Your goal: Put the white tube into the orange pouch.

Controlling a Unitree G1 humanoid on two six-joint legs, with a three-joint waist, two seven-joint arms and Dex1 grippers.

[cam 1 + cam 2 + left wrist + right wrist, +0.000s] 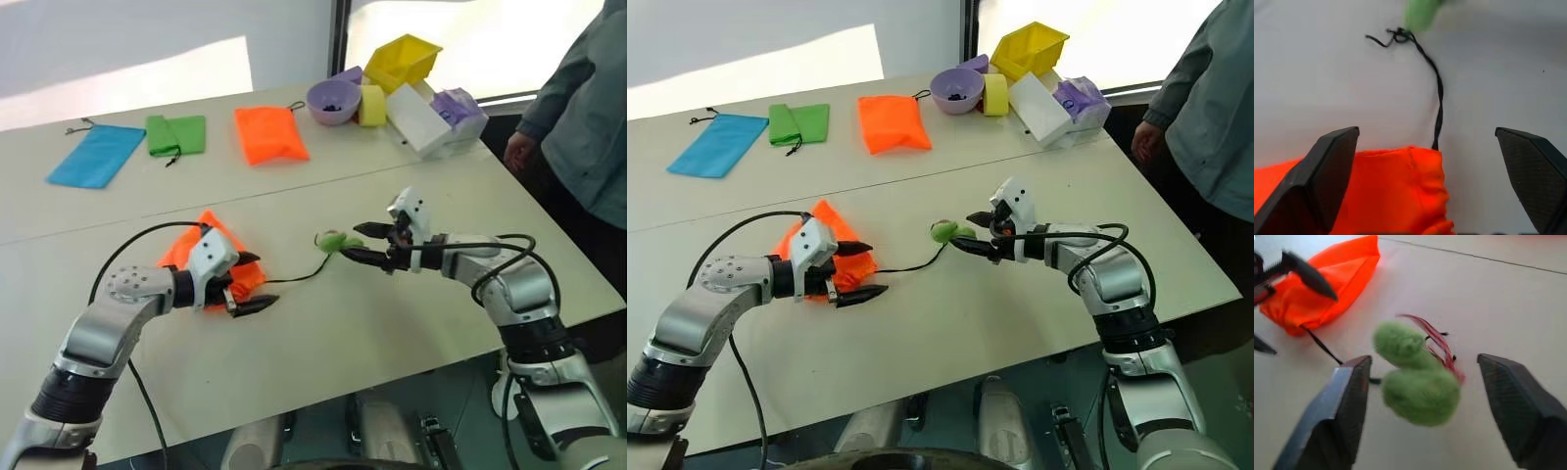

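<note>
- Bright orange fabric drawstring pouch (211, 257) lies left of centre on the pale table (392, 323), under the left gripper (245, 283), whose black fingers are spread, grasping nothing.
- Its dark cord (299, 278) runs right to a green fuzzy ball (333, 241) at frame centre.
- Right gripper (361, 243), fingers parted, flanks the ball without grasping.
- I cannot make out the white tube; where it is I cannot tell.

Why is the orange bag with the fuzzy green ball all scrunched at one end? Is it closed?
Looks closed. The orange pouch bunches up where its dark cord comes out, and the cord stretches to the green ball. What's inside: cannot tell.
</note>
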